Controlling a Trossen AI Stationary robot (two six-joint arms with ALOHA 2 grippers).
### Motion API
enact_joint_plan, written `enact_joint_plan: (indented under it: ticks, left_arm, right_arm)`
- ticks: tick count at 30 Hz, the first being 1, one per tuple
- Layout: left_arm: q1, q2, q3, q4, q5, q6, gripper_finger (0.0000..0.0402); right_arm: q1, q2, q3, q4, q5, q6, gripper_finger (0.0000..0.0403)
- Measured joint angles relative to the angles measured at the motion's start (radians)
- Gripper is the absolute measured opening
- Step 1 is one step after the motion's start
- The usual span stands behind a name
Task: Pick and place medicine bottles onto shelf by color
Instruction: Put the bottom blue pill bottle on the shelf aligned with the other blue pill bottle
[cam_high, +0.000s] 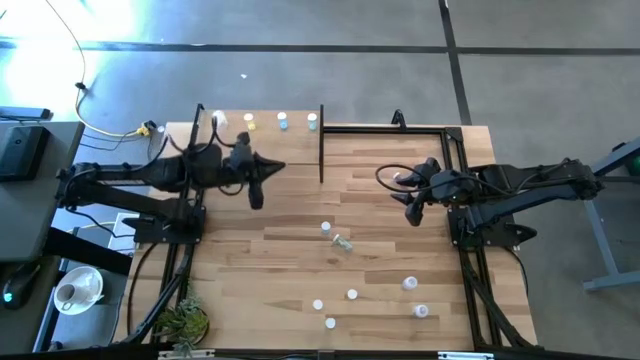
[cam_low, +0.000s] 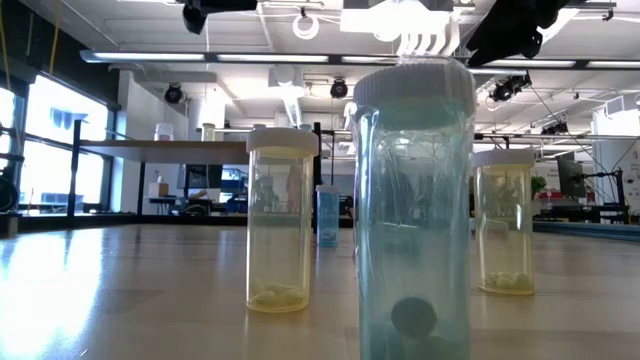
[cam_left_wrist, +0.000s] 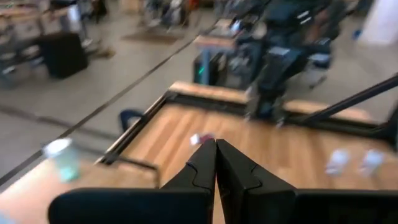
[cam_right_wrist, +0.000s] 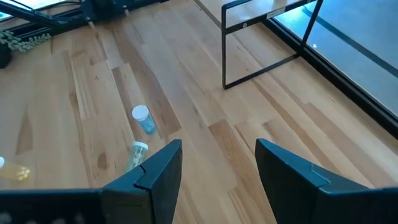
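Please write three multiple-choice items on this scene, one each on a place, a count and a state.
1. Where does the shelf stand?
A. at the far edge, by the left arm
B. at the near edge
C. under the right arm

2. How many bottles stand on the shelf?
A. one
B. four
C. nine

3. How are the grippers?
A. both open
B. left gripper shut, right gripper open and empty
C. both holding bottles

Answers: 1 A, high view shows it there; 2 B, four caps in a row; 3 B, wrist views show the fingers.

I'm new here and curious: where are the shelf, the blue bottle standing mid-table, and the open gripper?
shelf (cam_high: 262, 132): high view, bare board.
blue bottle (cam_right_wrist: 143, 119): right wrist view, its body.
right gripper (cam_right_wrist: 219, 163): right wrist view, between its fingertips.
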Motion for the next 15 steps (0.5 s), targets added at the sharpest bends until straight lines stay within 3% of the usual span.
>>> enact_joint_plan:
  ticks: [10,15]
  left_arm:
    - [-0.049,-0.024,-0.29,0.544,0.266,0.06,0.0001]
    - [-0.054,-0.023,-0.348,0.659,0.36,0.059,0.0001]
  right_arm:
    - [0.001,0.034,-0.06,-0.002,0.002,0.081,0.0195]
    - [0.001,0.036,-0.117,0.035,0.002,0.142,0.0195]
